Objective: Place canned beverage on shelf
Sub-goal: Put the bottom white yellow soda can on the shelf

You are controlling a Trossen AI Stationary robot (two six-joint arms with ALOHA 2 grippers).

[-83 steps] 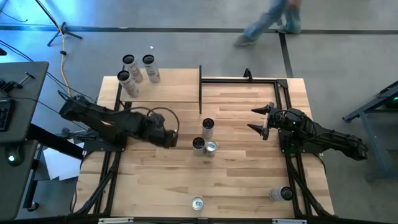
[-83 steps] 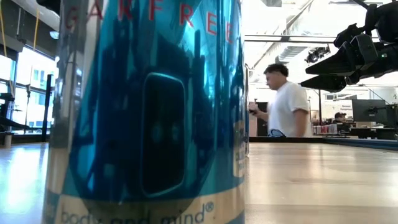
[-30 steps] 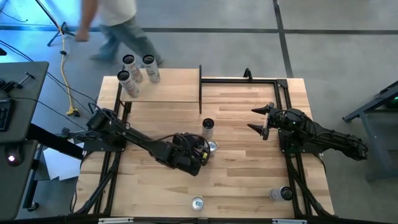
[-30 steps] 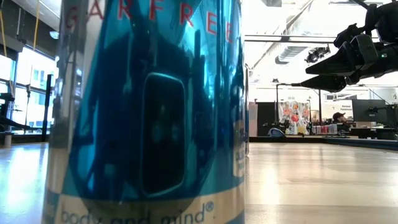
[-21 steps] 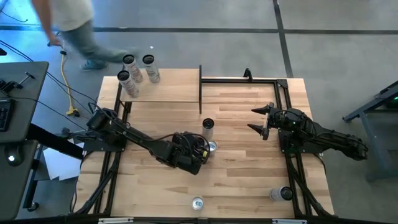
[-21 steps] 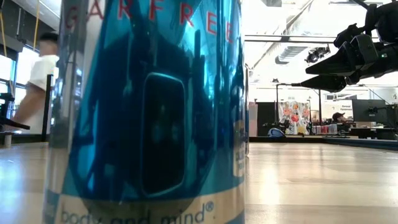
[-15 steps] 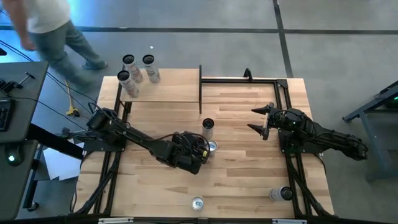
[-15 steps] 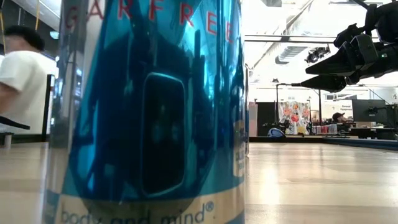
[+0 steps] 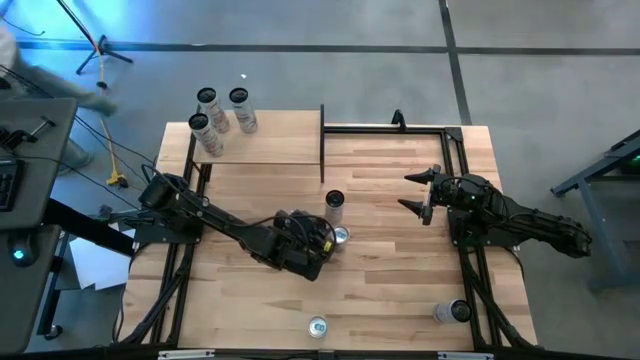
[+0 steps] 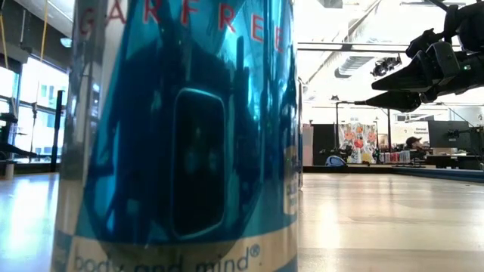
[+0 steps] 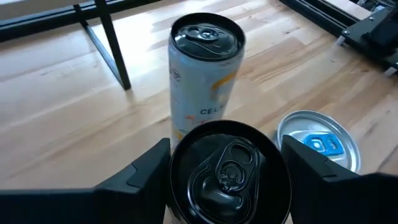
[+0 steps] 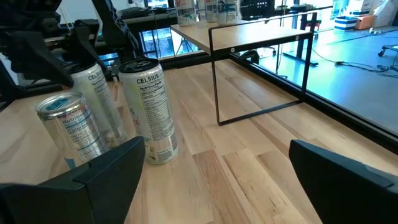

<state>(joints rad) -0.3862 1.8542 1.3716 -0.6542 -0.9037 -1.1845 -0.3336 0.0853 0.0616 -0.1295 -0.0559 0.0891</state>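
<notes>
Three tall cans stand close together mid-table: a black-topped one [image 11: 227, 174], a white one [image 11: 205, 81] beyond it, and a silver one with a blue tab [image 11: 317, 146] beside it. My left gripper [image 9: 320, 238] is shut on the black-topped can. My right gripper [image 9: 418, 192] hangs open and empty above the table's right part; it also shows in the low view [image 10: 401, 87]. The shelf [image 9: 265, 140], a pale board on thin black posts, stands at the far left and carries three cans [image 9: 215, 110]. My left gripper pinches the black-topped can between its two fingers [image 11: 146, 177], one on each side of the wall just under the rim [image 11: 176, 186]. The fingers come from the table's left, slanting down. The can stands upright with its base on the table.
A blue can [image 9: 318, 326] stands at the near edge and fills the low view [image 10: 181, 128]. Another can [image 9: 452, 312] stands at the near right. A bare black frame [image 9: 400, 128] runs along the far right. A black shelf post [image 9: 322, 145] stands just beyond the can cluster.
Earlier my left gripper went from the table's left part toward the right, to the can cluster, and came down around the black-topped can. Over the last second my left gripper has closed and my right arm has kept still. A person has walked past the far-left corner and partly out of the picture.
</notes>
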